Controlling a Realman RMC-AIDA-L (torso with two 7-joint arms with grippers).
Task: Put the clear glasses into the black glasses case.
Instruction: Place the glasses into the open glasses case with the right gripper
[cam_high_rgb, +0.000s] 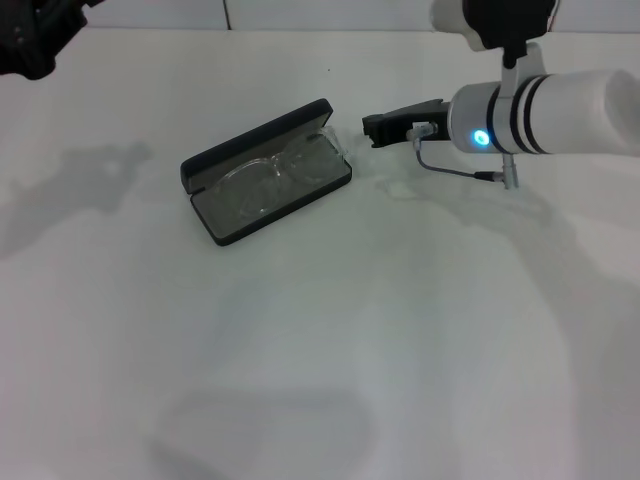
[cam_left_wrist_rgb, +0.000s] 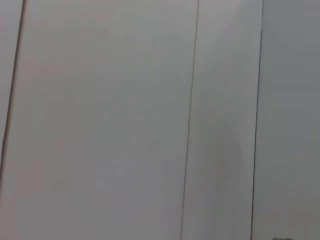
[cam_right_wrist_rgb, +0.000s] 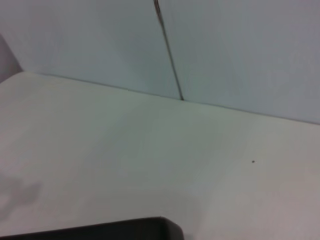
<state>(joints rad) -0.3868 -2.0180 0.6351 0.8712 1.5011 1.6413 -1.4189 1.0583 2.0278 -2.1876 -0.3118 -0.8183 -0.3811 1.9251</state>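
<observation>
Near strip of the worktop (cam_high_rgb: 320, 400) carries nothing that we can make out. Mid-field, left of centre: the black glasses case (cam_high_rgb: 265, 172) lies open, lid raised on its far side. The clear glasses (cam_high_rgb: 275, 170) lie inside on the grey lining, though one end seems to ride at the case's right rim.

Right of the case and slightly farther: our right pincer (cam_high_rgb: 372, 130), pointing left at the case's right end, near it but not touching. Whether its fingers are released or clenched, we cannot tell; it grasps nothing visible.

Far left corner: left pincer (cam_high_rgb: 35, 40) parked well away, state not readable.

Judgement: placement looks nearly done. To finish well, we would nudge the right end of the frame down so it sits fully within the rim, approaching low and slow to avoid shoving the light case.
</observation>
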